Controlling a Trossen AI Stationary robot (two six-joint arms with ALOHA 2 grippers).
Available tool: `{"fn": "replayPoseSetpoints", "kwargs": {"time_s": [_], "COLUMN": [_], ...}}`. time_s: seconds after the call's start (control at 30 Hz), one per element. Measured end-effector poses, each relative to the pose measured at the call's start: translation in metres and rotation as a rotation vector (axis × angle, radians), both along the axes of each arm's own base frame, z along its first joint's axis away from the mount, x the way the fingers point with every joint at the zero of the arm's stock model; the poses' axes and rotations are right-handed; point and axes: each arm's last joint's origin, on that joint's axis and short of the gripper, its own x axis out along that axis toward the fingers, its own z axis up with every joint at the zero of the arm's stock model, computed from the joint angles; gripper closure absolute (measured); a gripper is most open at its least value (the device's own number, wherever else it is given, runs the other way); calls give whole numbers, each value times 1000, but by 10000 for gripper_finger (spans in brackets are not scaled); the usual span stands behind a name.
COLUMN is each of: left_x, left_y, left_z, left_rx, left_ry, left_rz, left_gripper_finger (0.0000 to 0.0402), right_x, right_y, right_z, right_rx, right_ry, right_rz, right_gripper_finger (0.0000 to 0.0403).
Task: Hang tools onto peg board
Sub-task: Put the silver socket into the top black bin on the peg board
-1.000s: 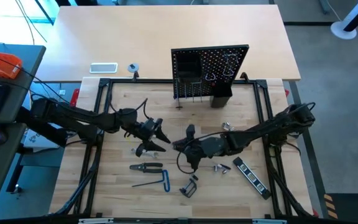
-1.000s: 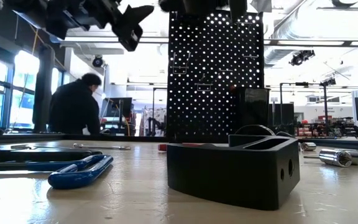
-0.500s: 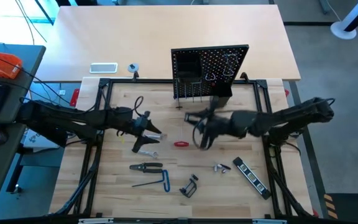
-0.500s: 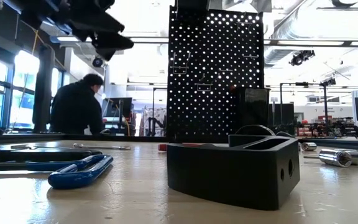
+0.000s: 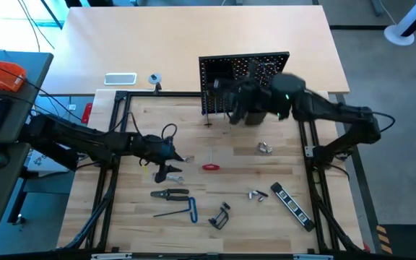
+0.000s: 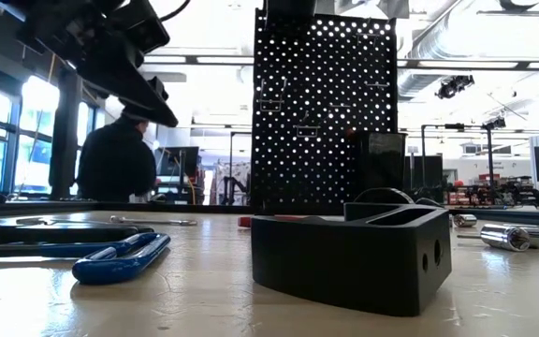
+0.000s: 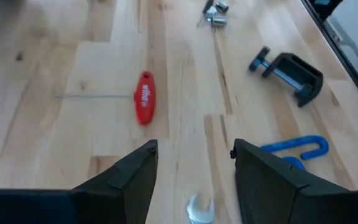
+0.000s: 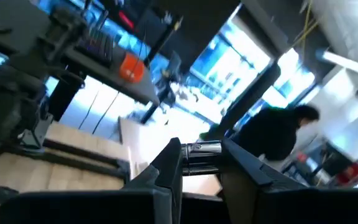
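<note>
Tools lie scattered on the wooden surface: below the left gripper [image 5: 173, 160], whose fingers stand apart and empty, rest black pliers [image 5: 170, 193] and a blue-handled hex key [image 5: 180, 211]. Just ahead of those fingers lies a red T-handle hex key [image 7: 145, 104], with a black clamp [image 7: 289, 73] farther off. Over at the peg board [image 5: 244, 81], the right gripper [image 8: 199, 157] has its fingers clamped on a silver socket [image 8: 201, 149], held high in the air.
</note>
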Motion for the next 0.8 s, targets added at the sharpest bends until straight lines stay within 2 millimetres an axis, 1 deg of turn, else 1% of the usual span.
{"fn": "replayPoseSetpoints", "kwargs": {"time_s": [0.1, 0.2, 0.3, 0.43, 0.6, 0.8], "left_x": [-1, -2, -3, -6, -11, -15], "left_y": [-3, -6, -11, -18, -27, -36], "left_z": [-1, -2, -2, -5, -8, -10], "left_rx": [-1, -5, -14, -26, -46, -73], "left_ry": [10, 23, 34, 68, 127, 160], "left_rz": [-11, -8, -18, -40, -58, -71], "left_gripper_finger": [197, 197, 197, 197, 197, 197], "right_x": [5, 12, 16, 15, 12, 7], "right_y": [-18, -34, -45, -54, -62, -69], "right_z": [6, 3, 1, 2, 2, -4], "right_rx": [80, 157, 215, 275, 341, 405], "right_ry": [58, 139, 200, 235, 230, 279], "right_rz": [-27, -60, -99, -127, -105, -122], "right_gripper_finger": [331, 331, 330, 319, 322, 312]}}
